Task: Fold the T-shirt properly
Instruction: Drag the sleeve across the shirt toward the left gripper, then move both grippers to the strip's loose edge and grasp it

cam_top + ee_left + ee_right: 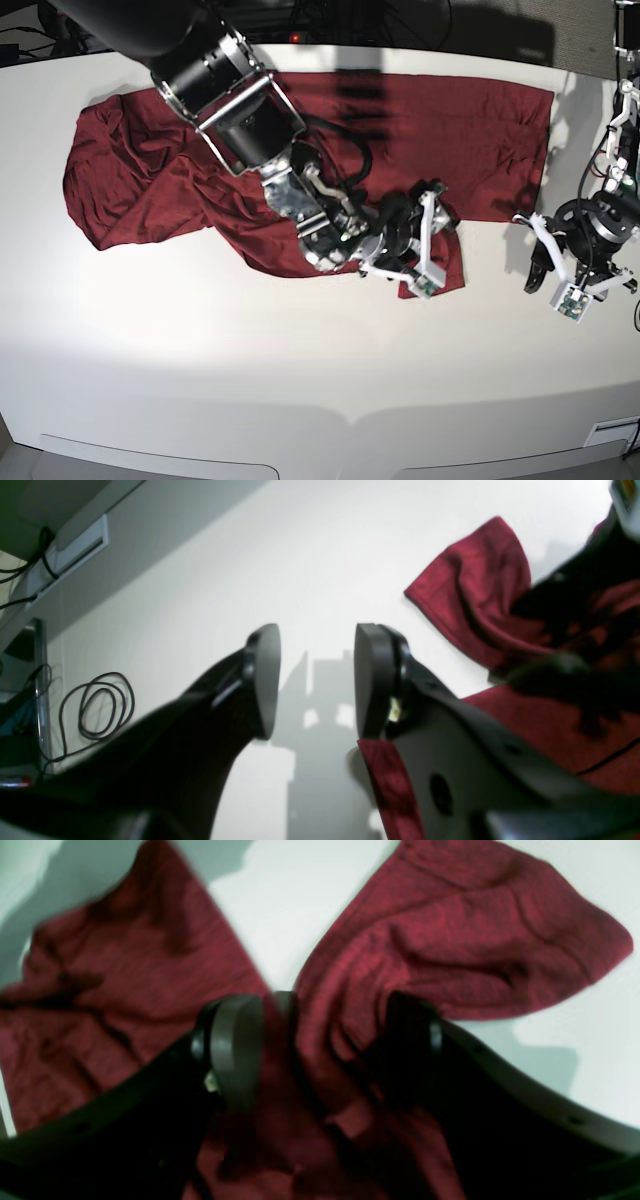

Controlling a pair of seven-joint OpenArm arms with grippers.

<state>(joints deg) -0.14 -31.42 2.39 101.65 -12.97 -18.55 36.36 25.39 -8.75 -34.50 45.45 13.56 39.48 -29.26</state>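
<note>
Maroon shirt (300,150) spread wide across far half of white surface (250,360), wrinkled, bunched at base view's left end, flatter toward right end. Near edge sags into a lump at centre, right under right tool (415,245).

Right tool: jaws spread wide, straddling a ridge of cloth. In right wrist view, fabric (360,965) gathered up between the fingers (235,1050), one pad touching cloth, other finger dark and blurred behind folds. Not pinching yet as far as visible; cloth sits in the gap, jaws not pressed onto it. Two lobes of shirt fan out beyond tool w/ bare surface (300,900) between them.

Left tool (570,265): apart from shirt, over bare surface near shirt's right end in base view. Jaws partly spread, nothing between them. Left wrist view: both pads (267,680) clear, only surface (250,555) and tool's shadow in the gap. Tool (315,680) well above surface. Shirt (475,590) at that view's right, a folded corner sticking up, more cloth lower right; a strip of red also showing beside right-hand finger at bottom, contact unclear. Other arm's dark body blurred at far right.

Coiled black cable (97,712) at left wrist view's left edge, well apart from shirt.
</note>
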